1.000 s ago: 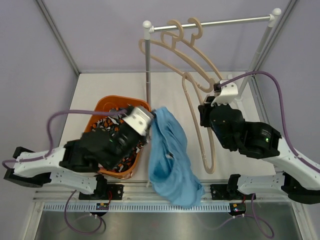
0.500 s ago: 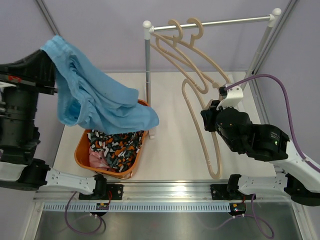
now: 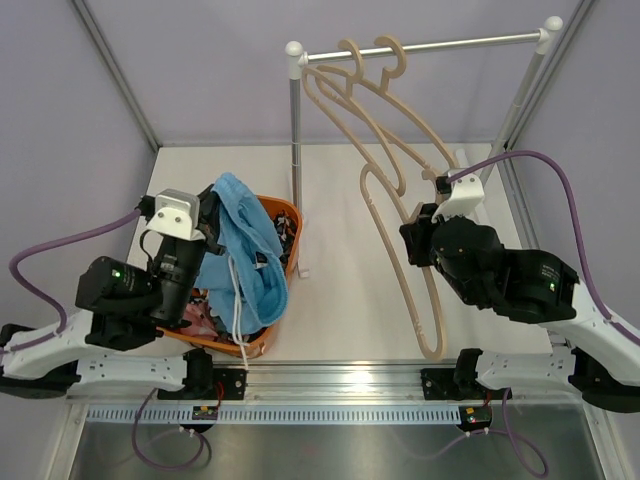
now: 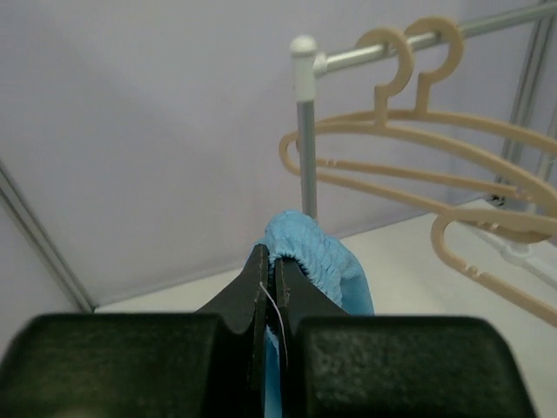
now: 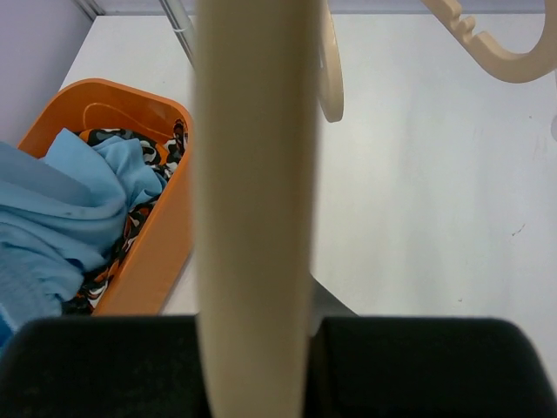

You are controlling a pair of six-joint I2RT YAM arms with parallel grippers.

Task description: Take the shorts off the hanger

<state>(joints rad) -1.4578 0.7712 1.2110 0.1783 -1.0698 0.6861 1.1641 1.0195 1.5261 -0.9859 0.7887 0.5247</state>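
The light blue shorts sit at the left of the tabletop, bunched up from the orange basket and draped down into it. The white drawstring trails toward the basket's near rim. The left tool is clenched on a fold of the gathered waistband, with a thin white cord pinched between its fingers. Under the blue cloth lie the black shorts with orange and white blotches, and a bit of the pink shorts shows at the near left side of the basket.

Just right of the basket stands the upright rack post, between the basket and the hangers. It carries the metal rail across the far side. Two bare beige hangers hook onto that rail. Both of them hang free at the far side. A third hanger swings out toward the near edge, and the right tool is clamped on its bar, well apart from the basket.
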